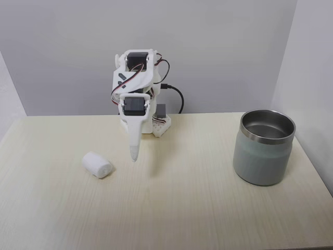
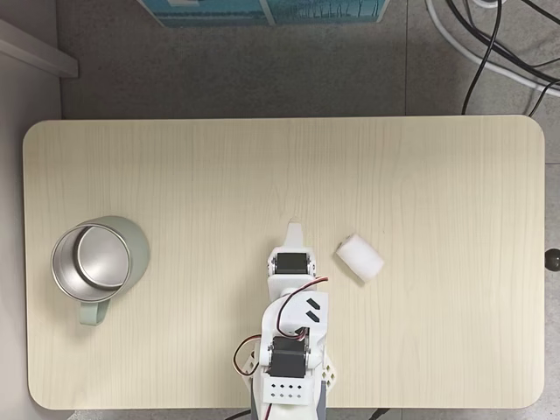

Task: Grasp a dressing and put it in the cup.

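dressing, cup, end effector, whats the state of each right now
dressing: lying on its side on the table, loose, apart from the end effector
cup: upright, open top, nothing seen inside in a fixed view from above
end effector: pointing down beside the dressing, holding nothing, jaws appear closed together
table: bare light wood around the things
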Controlling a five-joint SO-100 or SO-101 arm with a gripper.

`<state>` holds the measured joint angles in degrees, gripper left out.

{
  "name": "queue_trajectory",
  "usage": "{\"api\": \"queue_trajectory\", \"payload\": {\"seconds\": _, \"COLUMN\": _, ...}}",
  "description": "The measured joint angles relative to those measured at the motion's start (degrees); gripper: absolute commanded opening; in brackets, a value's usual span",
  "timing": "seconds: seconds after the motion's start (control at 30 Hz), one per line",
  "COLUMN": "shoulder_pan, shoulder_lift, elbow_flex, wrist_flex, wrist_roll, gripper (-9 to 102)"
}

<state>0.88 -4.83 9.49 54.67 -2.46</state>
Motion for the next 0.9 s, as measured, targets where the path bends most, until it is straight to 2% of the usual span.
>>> {"api": "queue_trajectory", "payload": {"seconds": 0.73, "shoulder_pan": 2.72, "shoulder_lift": -0.09, "elbow_flex": 0.0, "wrist_flex": 0.09, "wrist_roll": 2.11, "gripper": 0}}
{"api": "queue_trajectory", "payload": {"seconds": 0.9, "shoulder_pan": 4.92, "shoulder_lift": 1.05, "elbow_flex": 8.17, "wrist_flex": 4.75, "wrist_roll": 2.11, "gripper": 1}}
